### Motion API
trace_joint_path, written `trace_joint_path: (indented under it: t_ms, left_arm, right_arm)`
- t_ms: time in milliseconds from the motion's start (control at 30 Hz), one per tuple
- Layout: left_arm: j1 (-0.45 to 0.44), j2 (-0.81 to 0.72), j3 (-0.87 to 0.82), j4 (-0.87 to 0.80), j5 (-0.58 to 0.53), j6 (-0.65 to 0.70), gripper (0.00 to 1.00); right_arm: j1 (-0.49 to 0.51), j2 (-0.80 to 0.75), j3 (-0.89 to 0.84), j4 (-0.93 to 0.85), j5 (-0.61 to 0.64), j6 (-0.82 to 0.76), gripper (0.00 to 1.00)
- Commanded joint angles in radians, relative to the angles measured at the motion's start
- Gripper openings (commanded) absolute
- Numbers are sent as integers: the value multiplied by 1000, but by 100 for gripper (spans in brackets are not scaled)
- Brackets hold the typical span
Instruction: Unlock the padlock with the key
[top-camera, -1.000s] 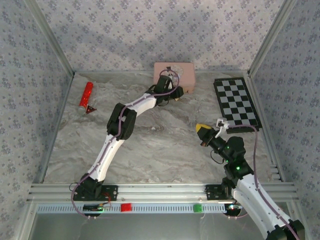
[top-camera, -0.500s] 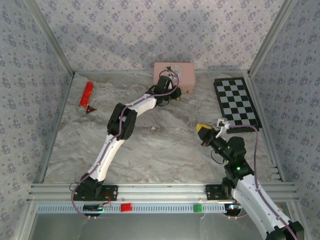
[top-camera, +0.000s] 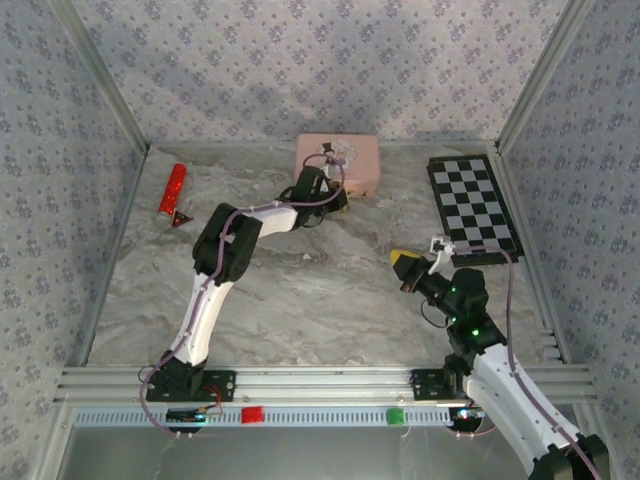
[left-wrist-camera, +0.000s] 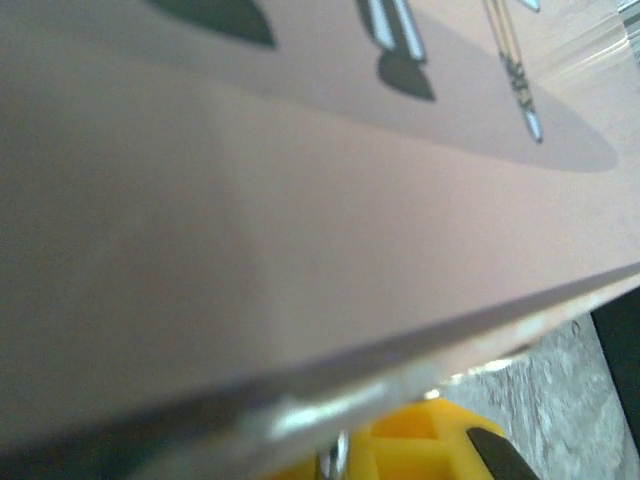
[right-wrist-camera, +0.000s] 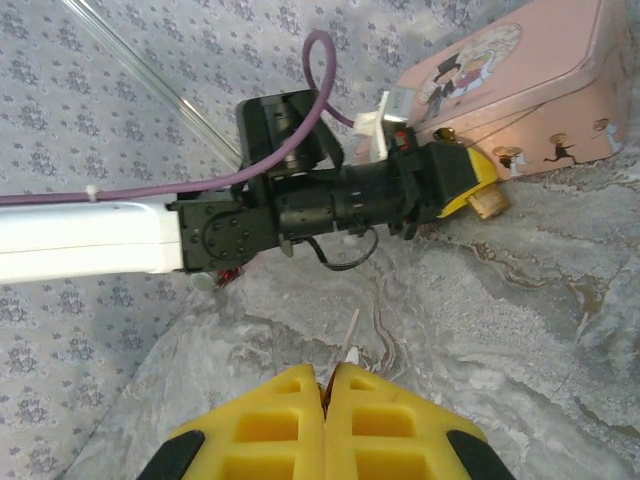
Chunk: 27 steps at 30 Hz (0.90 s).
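I am working over the marbled bench (top-camera: 300, 300), where the pink box (top-camera: 362, 165) is lying at the far edge. My left end effector (right-wrist-camera: 480, 190) is sitting close by the box's near side, pinching the padlock (right-wrist-camera: 490, 204), whose brass body is sticking out past the yellow fingertips. My right end effector (right-wrist-camera: 325, 390) is hovering mid-bench, well apart, with its fingers pressing together on the key (right-wrist-camera: 351, 335), whose thin tip is pointing toward the padlock.
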Motion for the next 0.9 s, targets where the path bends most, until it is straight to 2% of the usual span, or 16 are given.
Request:
trace_joint_path:
  t_ms: [0,300,500,667,867]
  left_arm:
    - [44,-138,-154,51,-10,-11,0]
    - [74,-447,-611,66,-9,-23,0]
    - [41,-607,-850,98,3,-151,0]
    - [-45,-667,-905,42,-53,-192,2]
    - [-113,-642,-959,185,-41,-329,5]
  right_arm:
    - [-2,48,46,9,-42,0,0]
    - [63,208,70,62,-59,-11,0]
    - [113,256,81,48,-29,-51,0]
    - [138,300,92,52,-9,-56,0]
    - [156,327,102,61,22,-52,0]
